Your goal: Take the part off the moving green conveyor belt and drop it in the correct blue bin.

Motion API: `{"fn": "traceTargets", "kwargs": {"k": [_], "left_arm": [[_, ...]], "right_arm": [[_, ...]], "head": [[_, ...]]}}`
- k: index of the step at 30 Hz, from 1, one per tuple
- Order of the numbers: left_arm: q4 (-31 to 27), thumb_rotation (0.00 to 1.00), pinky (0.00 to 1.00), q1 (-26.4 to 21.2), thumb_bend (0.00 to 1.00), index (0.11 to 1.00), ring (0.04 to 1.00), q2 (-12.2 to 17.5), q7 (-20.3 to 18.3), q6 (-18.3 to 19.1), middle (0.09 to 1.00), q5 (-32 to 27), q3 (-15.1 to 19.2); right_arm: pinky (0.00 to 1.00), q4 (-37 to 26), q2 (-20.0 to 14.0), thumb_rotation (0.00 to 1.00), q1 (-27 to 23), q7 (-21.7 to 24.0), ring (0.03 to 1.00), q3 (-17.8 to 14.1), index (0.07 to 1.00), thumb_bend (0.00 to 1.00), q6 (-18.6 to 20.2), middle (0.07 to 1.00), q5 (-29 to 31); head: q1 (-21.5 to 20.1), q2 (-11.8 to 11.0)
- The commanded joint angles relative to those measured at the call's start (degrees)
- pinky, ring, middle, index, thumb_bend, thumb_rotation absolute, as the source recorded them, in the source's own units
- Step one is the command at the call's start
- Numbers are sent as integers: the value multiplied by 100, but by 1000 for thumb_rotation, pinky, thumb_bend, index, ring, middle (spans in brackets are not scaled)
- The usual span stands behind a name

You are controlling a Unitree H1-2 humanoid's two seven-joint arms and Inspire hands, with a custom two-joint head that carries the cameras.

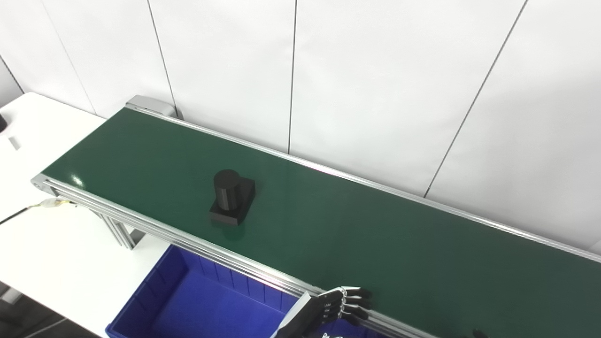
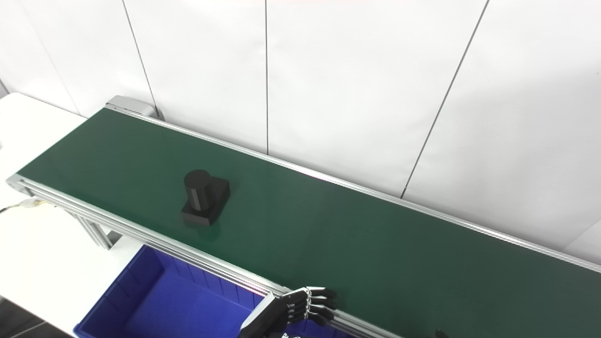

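Note:
The part (image 1: 232, 197) is black, a short upright cylinder on an oblong base. It stands on the green conveyor belt (image 1: 375, 234), left of the belt's middle. My left hand (image 1: 342, 305) is at the bottom centre, over the belt's near rail, well to the right of the part and nearer to me. Its fingers (image 2: 319, 303) are stretched out and apart, holding nothing. The blue bin (image 1: 155, 300) sits below the belt's near rail, left of the hand. Only a small dark tip (image 1: 477, 333) shows at the bottom edge where my right hand would be.
The belt runs diagonally from upper left to lower right between silver rails (image 1: 141, 220). A white panelled wall (image 1: 375, 84) stands behind it. A white table (image 1: 56, 244) lies to the left, with a cable (image 1: 42, 204) near the belt's end.

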Motion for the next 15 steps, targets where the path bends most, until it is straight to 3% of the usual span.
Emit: {"fn": "traceTargets", "kwargs": {"k": [1,15], "left_arm": [[-81,564,642,-69,812,782,692,-88,53,-246,748,39,-58],[-122,581,643,-32,793,787,694,-29,120,-248,750,39,-99]], "right_arm": [[671,-142,11,945,-38,21,768,-38,881,563,-342,819,20],[655,-437,11,939,35,-83,747,7,871,612,-342,798,-154]], "head": [[-51,14],[-293,61]]}}
